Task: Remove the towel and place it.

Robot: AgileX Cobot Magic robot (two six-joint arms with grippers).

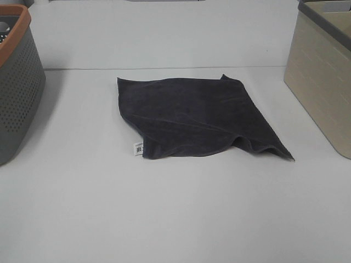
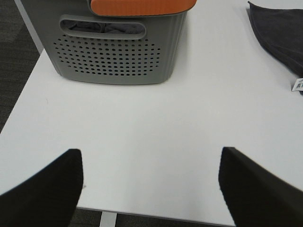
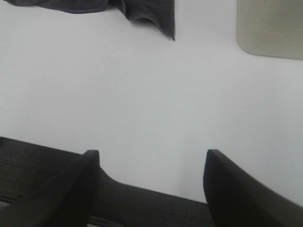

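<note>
The dark charcoal towel (image 1: 194, 118) lies spread and slightly rumpled on the white table (image 1: 164, 208), mid-table, with its small white label (image 1: 138, 148) at the near left corner. Neither arm shows in the exterior high view. The left gripper (image 2: 150, 182) is open and empty above the table's near left edge; a corner of the towel (image 2: 279, 33) and its label (image 2: 298, 85) show far from it. The right gripper (image 3: 150, 182) is open and empty above the table's near right edge, with the towel's near corner (image 3: 151, 12) well beyond it.
A grey perforated basket (image 1: 16, 87) with an orange rim stands at the left; it also shows in the left wrist view (image 2: 113, 47), with dark cloth behind its handle slot. A beige basket (image 1: 323, 76) with a dark rim stands at the right, also in the right wrist view (image 3: 270, 28).
</note>
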